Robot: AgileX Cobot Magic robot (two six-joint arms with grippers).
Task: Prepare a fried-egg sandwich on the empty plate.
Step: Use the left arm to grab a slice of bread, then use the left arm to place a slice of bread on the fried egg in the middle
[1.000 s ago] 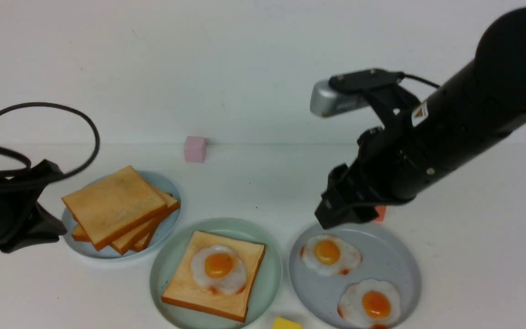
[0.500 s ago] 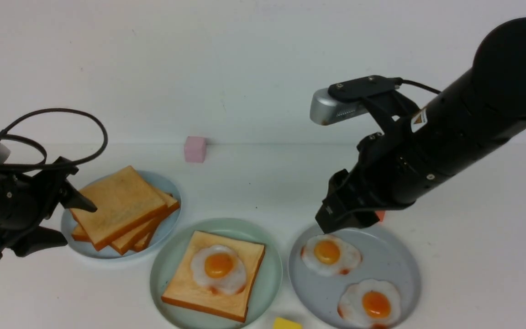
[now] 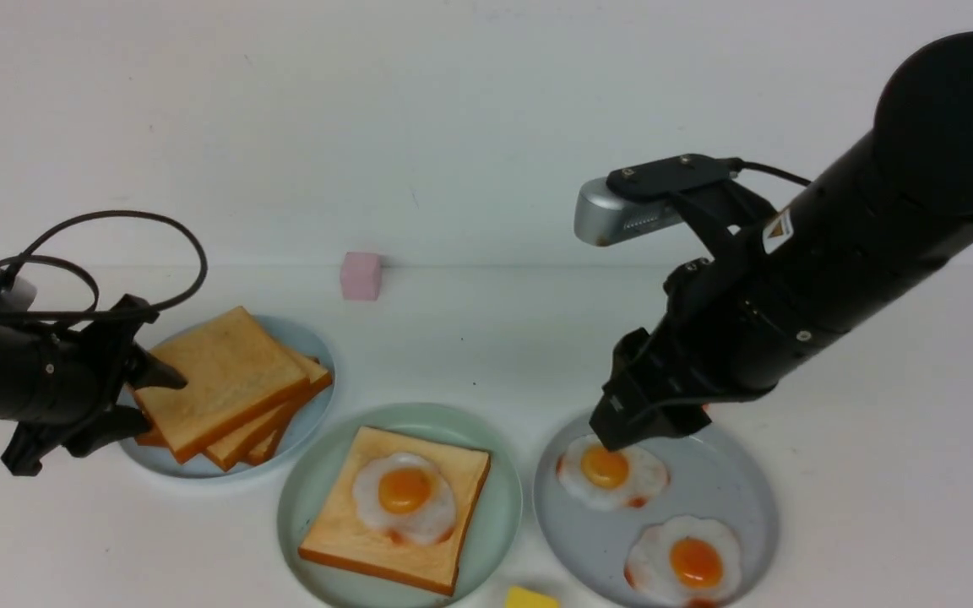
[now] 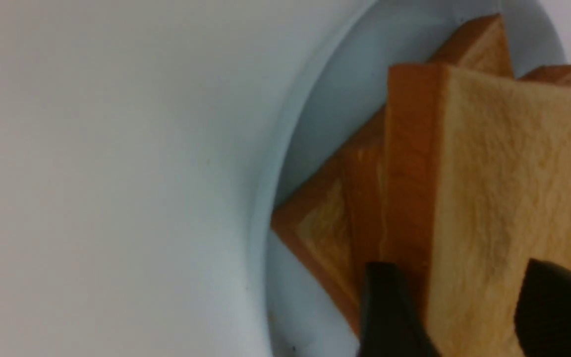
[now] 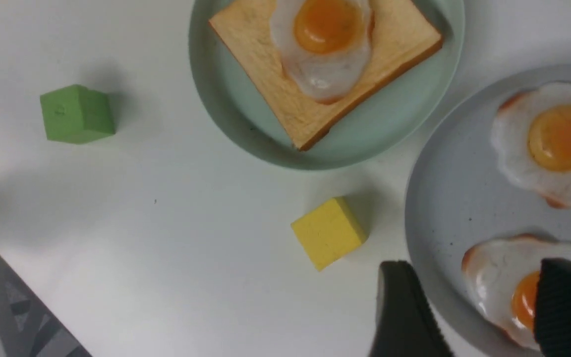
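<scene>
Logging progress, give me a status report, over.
Left pincer open, straddling top toast slice. Right pincer open over spare egg. Mint plate: toast plus egg. Nothing blocking.

A grey-blue plate lies under the right jaws with two spare eggs: one egg directly beneath them, the other egg close by. A yellow cube sits beside that plate on the white tabletop. A green cube and a pink cube lie well clear of the right jaws.

The bottom edge of the front view cuts off the yellow block and grey plate; the right gripper covers part of an egg.
</scene>
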